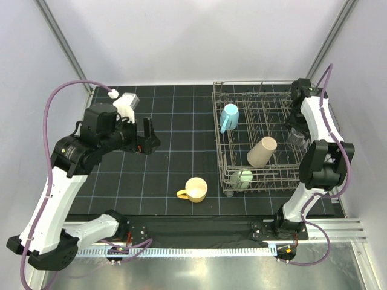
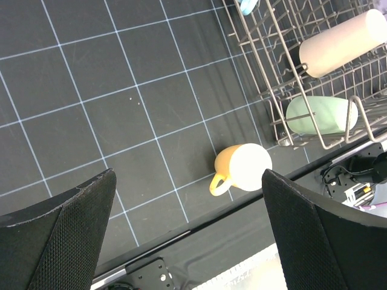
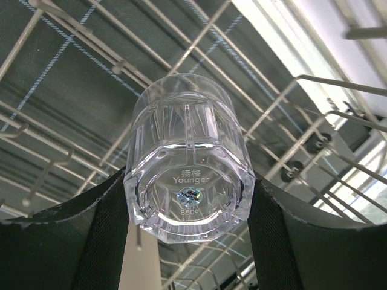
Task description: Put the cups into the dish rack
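The grey wire dish rack (image 1: 254, 83) stands at the right of the mat. Inside it lie a light blue cup (image 1: 229, 115), a tan tumbler (image 1: 261, 151) and a pale green cup (image 1: 242, 179). A yellow mug (image 1: 195, 190) with a handle lies on the mat, just left of the rack's near corner. My right gripper (image 3: 188, 199) is shut on a clear glass (image 3: 187, 163), base toward the camera, held above the rack wires (image 3: 199, 36) at its right side (image 1: 298, 140). My left gripper (image 2: 187, 181) hangs open and empty over the mat, left of and above the mug (image 2: 242, 169).
A black gridded mat (image 1: 169, 169) covers the table. A metal rail with cable mounts (image 1: 199, 248) runs along the near edge. White walls and slanted frame posts (image 1: 60, 42) close in the back and sides. The right arm's elbow (image 1: 320, 166) sits beside the rack's right wall.
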